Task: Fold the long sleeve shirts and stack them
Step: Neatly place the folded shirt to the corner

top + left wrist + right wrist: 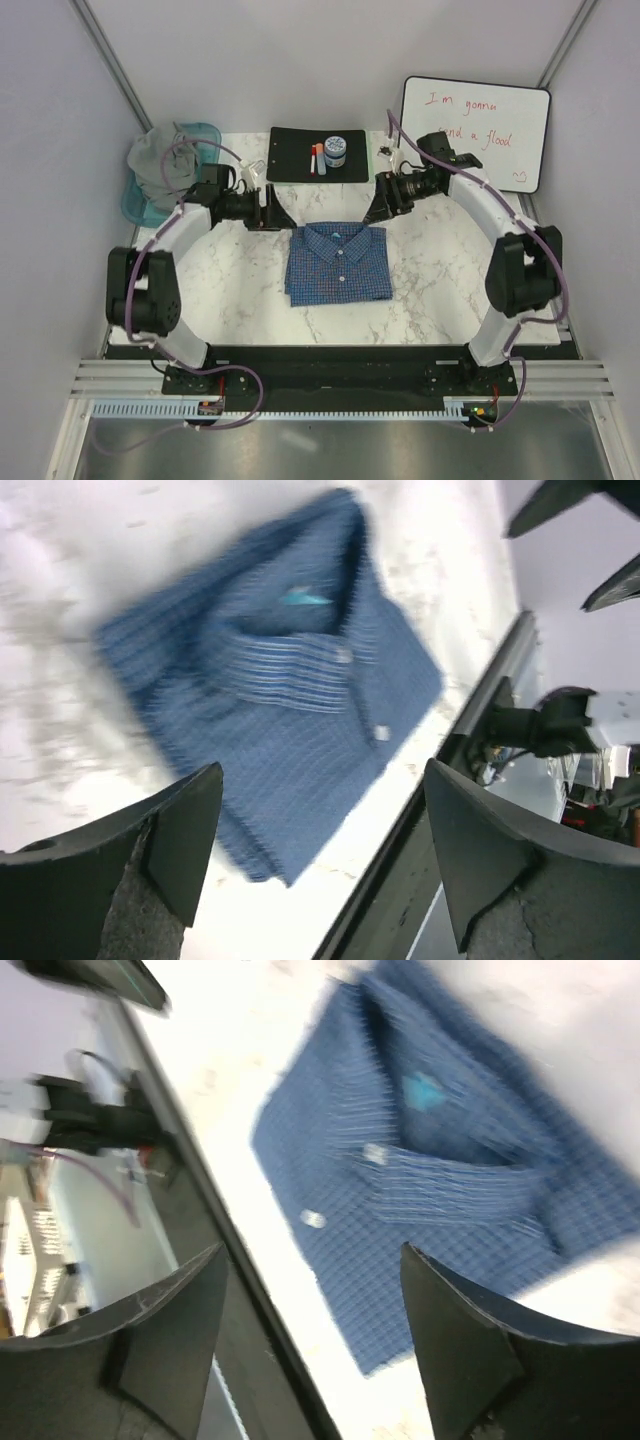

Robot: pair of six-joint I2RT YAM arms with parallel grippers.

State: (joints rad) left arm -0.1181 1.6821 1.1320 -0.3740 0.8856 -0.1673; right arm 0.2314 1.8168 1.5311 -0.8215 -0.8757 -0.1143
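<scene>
The blue-and-white check shirt (pixel 338 263) lies folded in a neat rectangle at the middle of the marble table, collar toward the back. It also shows in the left wrist view (pixel 290 690) and in the right wrist view (pixel 440 1170). The grey shirt (pixel 158 160) lies bunched in the teal tub (pixel 137 205) at the back left. My left gripper (pixel 278 215) is open and empty, raised just behind the check shirt's left corner. My right gripper (pixel 380 208) is open and empty, raised behind its right corner. Neither touches cloth.
A black clipboard (pixel 290 155) at the back centre holds markers (pixel 317 158) and a small round jar (pixel 335 151). A whiteboard (pixel 477 133) with red writing leans at the back right. The table's front edge (pixel 340 345) runs along a black rail.
</scene>
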